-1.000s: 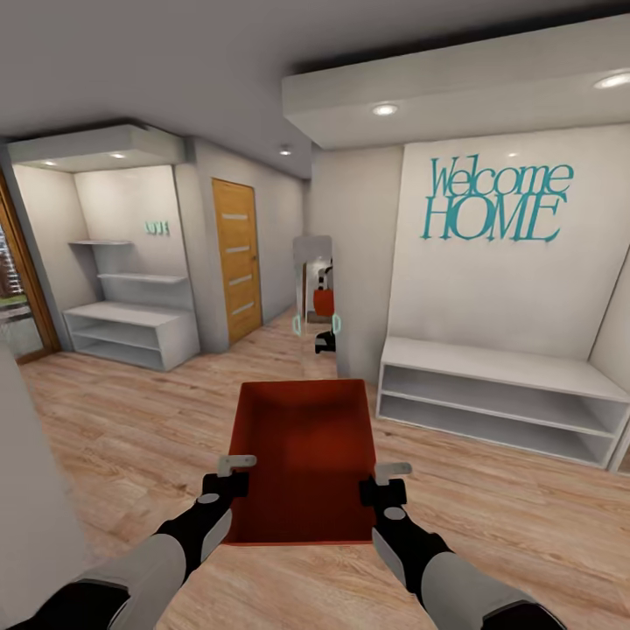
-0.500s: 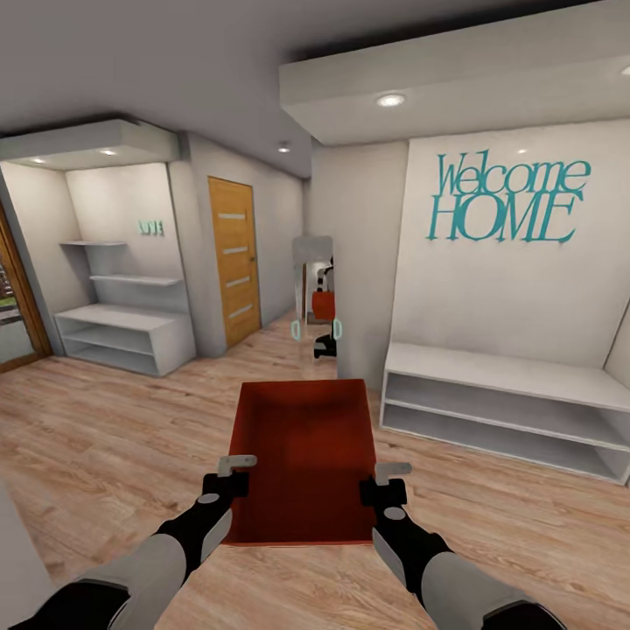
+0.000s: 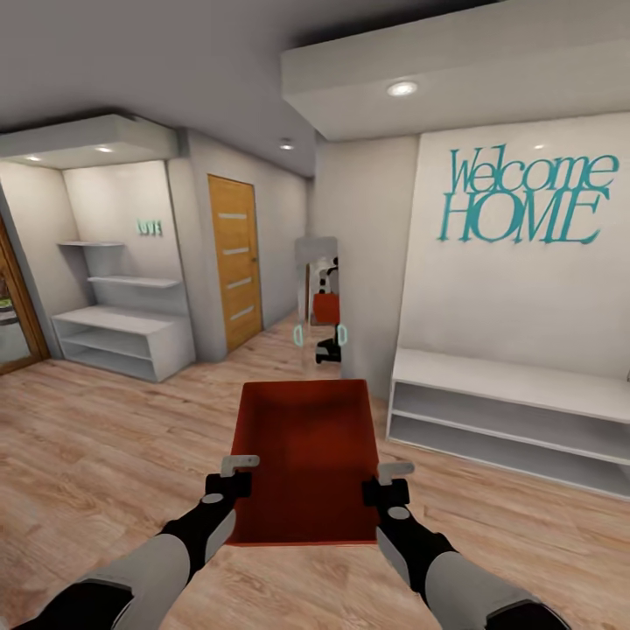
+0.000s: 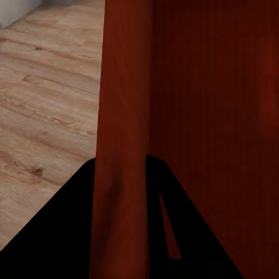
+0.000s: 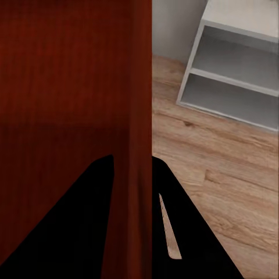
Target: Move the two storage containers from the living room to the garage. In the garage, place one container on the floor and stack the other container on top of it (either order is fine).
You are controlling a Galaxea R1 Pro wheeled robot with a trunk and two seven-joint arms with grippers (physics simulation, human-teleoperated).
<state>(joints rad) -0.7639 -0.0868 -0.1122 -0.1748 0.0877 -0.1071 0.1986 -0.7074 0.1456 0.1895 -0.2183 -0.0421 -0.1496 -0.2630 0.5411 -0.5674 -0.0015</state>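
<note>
Head view: orange-red open-top rectangular storage bin [image 3: 306, 455] carried above the pale wood-plank floor [image 3: 105, 437], left gripper [image 3: 234, 473] and right gripper [image 3: 388, 482] each clamped on a side wall. Transit step; next, likely steer onward to find the garage.

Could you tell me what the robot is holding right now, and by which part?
One container, by its two side walls: left gripper on the left wall, right gripper on the right.

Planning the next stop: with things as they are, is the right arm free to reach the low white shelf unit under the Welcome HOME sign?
Probably not. The right gripper is clamped on the storage container's side wall, as is the left gripper, and the low white shelf unit stands well off across the wood floor.
</note>
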